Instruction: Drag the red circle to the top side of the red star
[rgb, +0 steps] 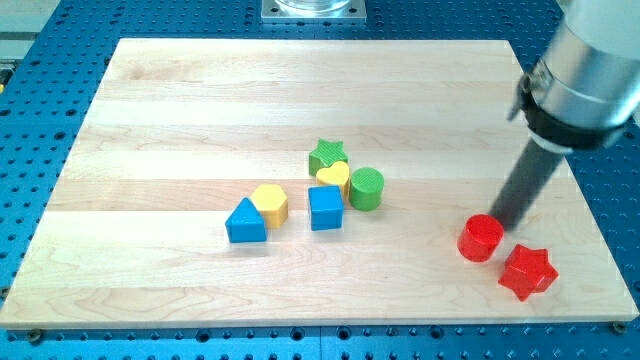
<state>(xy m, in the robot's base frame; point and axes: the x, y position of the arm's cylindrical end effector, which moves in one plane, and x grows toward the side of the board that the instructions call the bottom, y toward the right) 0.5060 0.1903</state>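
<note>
The red circle (481, 238) lies on the wooden board at the view's lower right. The red star (527, 271) lies just below and to the right of it, a small gap between them. My tip (505, 225) comes down from the view's upper right and rests right beside the red circle's upper right edge, touching or nearly touching it, above and left of the red star.
A cluster sits mid-board: green star (327, 155), yellow heart (334, 177), green circle (366, 188), blue cube (325, 208), yellow hexagon (269, 203), blue triangle (246, 222). The board's right edge (590, 215) is close to the red star.
</note>
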